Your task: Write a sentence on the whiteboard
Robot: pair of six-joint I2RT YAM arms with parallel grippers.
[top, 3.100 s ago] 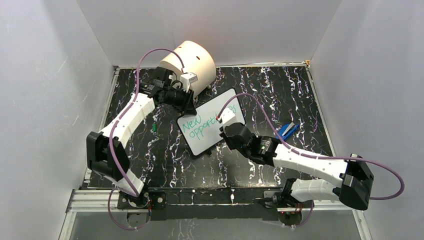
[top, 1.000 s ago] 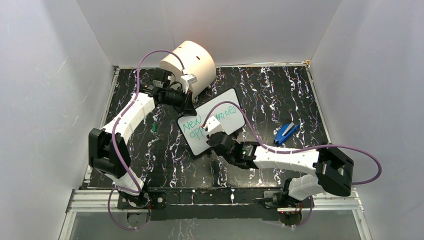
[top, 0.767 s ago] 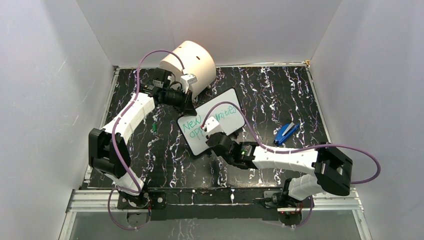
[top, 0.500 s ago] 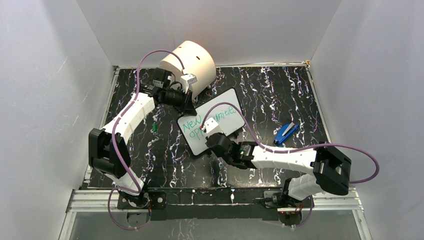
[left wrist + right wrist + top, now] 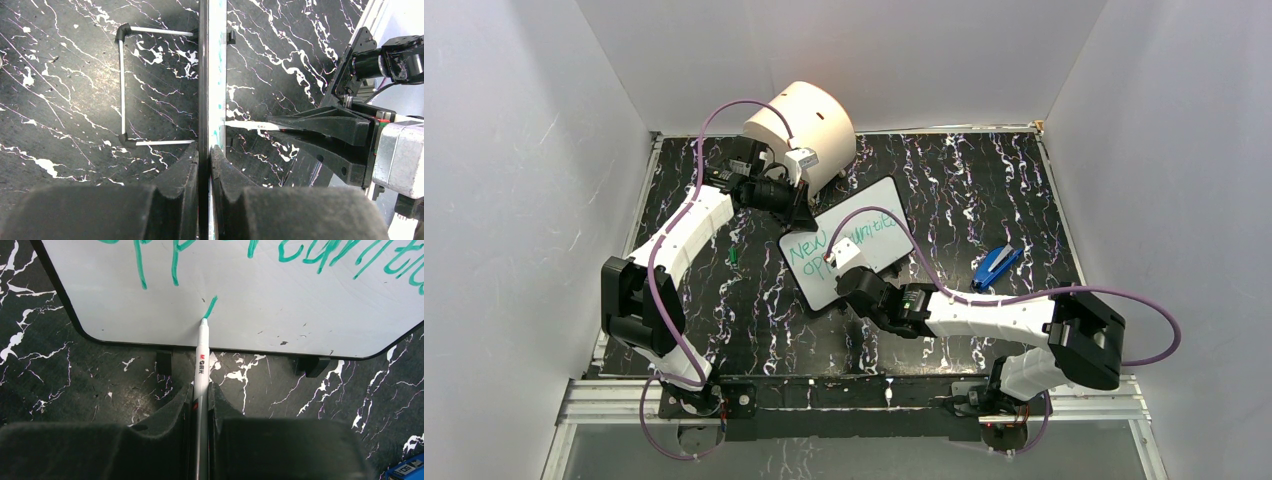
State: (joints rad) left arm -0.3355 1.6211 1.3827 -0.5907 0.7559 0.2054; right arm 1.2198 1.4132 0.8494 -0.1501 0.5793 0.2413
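Black, white-veined desk (image 5: pixel 984 190) boxed in by plain white walls on three sides. Near its middle, a little toward the left edge: the whiteboard (image 5: pixel 829 285), propped at a tilt on a wire stand (image 5: pixel 121 90) and two black feet (image 5: pixel 164 362), face turned toward the near edge. Pinched at its upper rim by the left jaws, closed tight on the thin board, seen edge-on from the left wrist. Most likely held there to steady it against pen pressure.

Clamped in the right jaws, shut on its barrel: a white marker (image 5: pixel 201 365), pointing straight ahead, tip at the board's face just above the bottom rim and apparently touching. Held in line with the jaws, presumably to carry wrist moves straight into strokes. At the tip, one short green stroke (image 5: pixel 211 306), seemingly the start of a third line under the sentence (image 5: pixel 809 248), reading "New" and then something like "opportunities".

Off the writing path: a cream cylinder (image 5: pixel 809 120) at the far edge, a little left of the middle, behind the board. Also a blue object (image 5: pixel 996 262) toward the right edge, and a small green piece (image 5: pixel 734 257) toward the left edge, perhaps the marker's cap.

Count: one whiteboard, one marker, two lines of lettering plus one stroke, one stand, two feet in view, one cylinder, one blue object, one green piece, two sets of jaws, both shut.
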